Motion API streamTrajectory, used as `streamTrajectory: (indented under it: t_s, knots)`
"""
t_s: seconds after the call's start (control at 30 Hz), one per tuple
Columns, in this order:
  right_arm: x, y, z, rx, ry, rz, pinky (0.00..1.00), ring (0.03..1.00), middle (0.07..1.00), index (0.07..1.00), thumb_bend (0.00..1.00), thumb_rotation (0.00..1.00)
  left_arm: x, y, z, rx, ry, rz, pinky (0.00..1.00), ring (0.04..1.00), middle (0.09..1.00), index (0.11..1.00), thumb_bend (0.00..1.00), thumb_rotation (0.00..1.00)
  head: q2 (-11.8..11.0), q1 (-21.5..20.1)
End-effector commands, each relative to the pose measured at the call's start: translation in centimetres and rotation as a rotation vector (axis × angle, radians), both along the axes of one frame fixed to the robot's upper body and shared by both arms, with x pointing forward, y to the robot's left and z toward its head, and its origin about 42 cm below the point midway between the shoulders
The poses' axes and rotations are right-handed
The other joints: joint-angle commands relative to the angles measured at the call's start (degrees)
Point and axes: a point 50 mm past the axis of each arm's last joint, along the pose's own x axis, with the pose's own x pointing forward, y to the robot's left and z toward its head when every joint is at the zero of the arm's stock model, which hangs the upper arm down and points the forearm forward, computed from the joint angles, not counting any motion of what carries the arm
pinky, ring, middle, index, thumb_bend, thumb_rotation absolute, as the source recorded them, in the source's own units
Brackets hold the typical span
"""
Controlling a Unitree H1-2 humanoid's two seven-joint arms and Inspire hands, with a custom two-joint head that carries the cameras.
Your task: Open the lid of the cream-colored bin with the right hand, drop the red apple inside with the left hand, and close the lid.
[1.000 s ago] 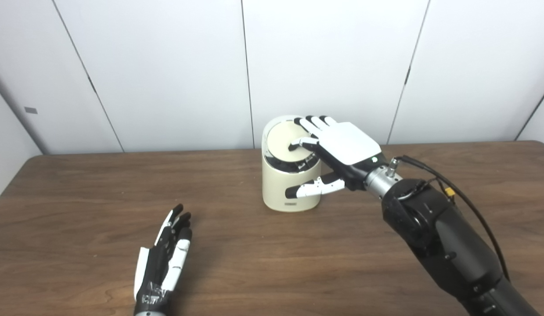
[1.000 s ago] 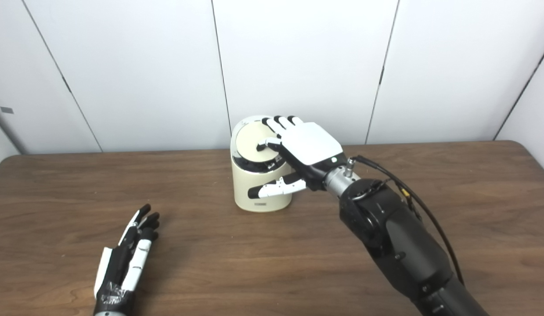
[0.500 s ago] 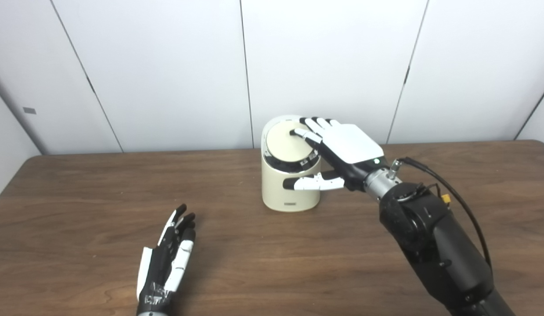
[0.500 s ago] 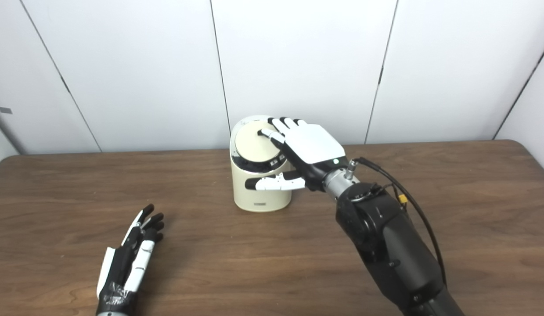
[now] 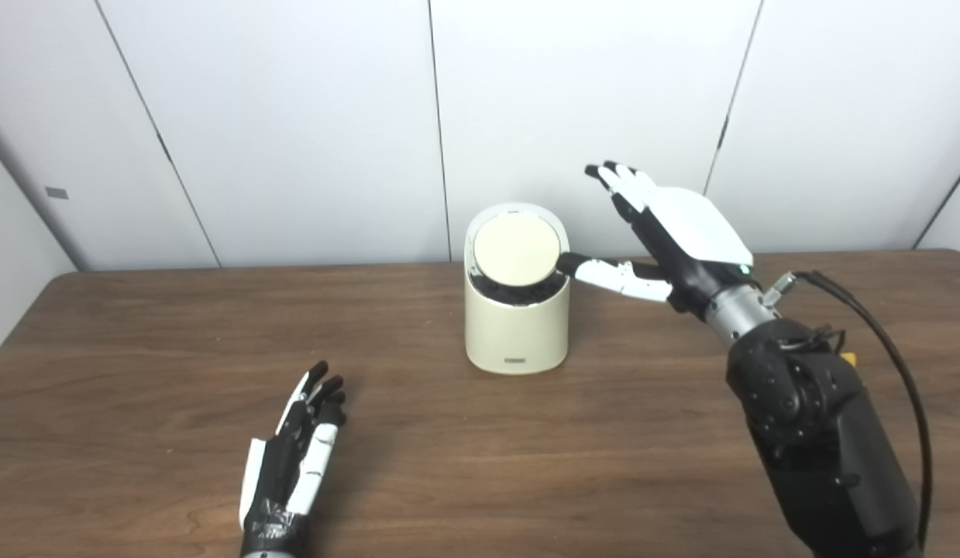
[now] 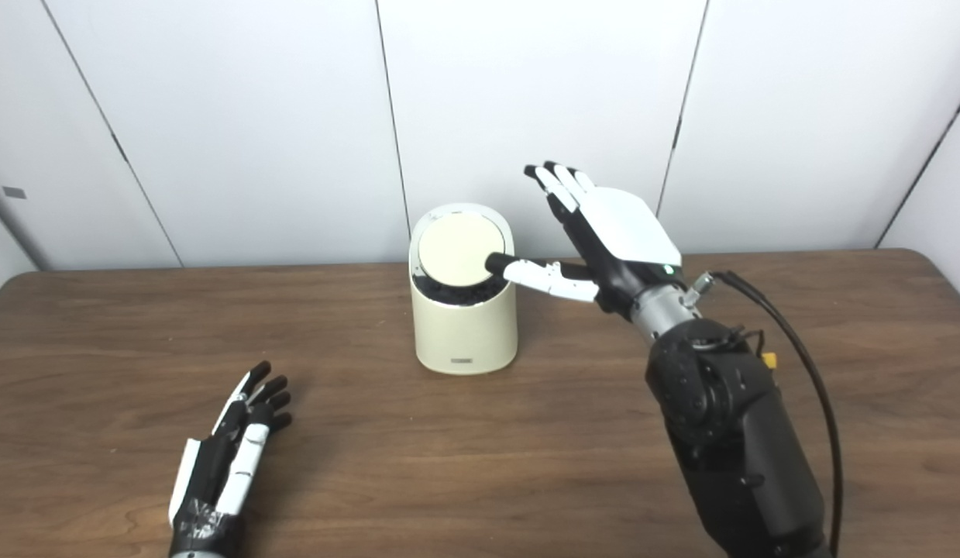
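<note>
The bin [image 5: 517, 325], a cream cylinder with a small dark label low on its front, stands upright on the far middle of the table [image 5: 480, 465], close to the white panelled wall [image 5: 294, 116]. Its round lid [image 5: 516, 251] is shut and tilted, the flat cream face turned toward the cameras, the far edge up and a glossy black band showing below the near edge along the rim. No apple shows on the table, and the inside of the bin is hidden by the closed lid. The right hand [image 5: 673, 232] is raised just right of the bin, above the level of its rim, fingers [image 5: 615, 177] spread and pointing up toward the wall, holding nothing. Its thumb [image 5: 603, 271] reaches out sideways to the left, and the dark tip sits at the right edge of the lid; whether it touches the lid or only comes beside it cannot be told. The black forearm runs down to the lower right corner, with a dark cable [image 5: 875, 325] looping off the wrist. The left hand [image 5: 294, 457] lies low over the near left part of the table, well apart from the bin, fingers stretched forward and slightly apart, empty.
</note>
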Motion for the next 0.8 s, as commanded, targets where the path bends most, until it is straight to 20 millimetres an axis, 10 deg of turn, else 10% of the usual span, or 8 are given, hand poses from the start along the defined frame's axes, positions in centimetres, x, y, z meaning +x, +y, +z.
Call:
streamTrajectory:
  t_s: [0.0, 0.77]
  knots:
    - [-0.9, -1.5, 1.1, 0.011, -0.046, -0.006, 0.91, 1.000, 1.000, 0.983, 0.57, 1.00, 0.3, 0.0, 1.3, -0.016, -0.033, -0.007, 0.85, 0.890, 0.909, 0.971, 0.65, 0.80, 0.08, 0.05]
    - [-8.5, -4.6, -10.6, 0.810, 0.207, -0.052, 0.86, 0.926, 0.956, 0.936, 0.56, 1.00, -4.7, 3.9, 1.8, 0.071, 0.019, 0.032, 0.98, 0.946, 0.955, 0.996, 0.52, 0.88, 0.42, -0.47]
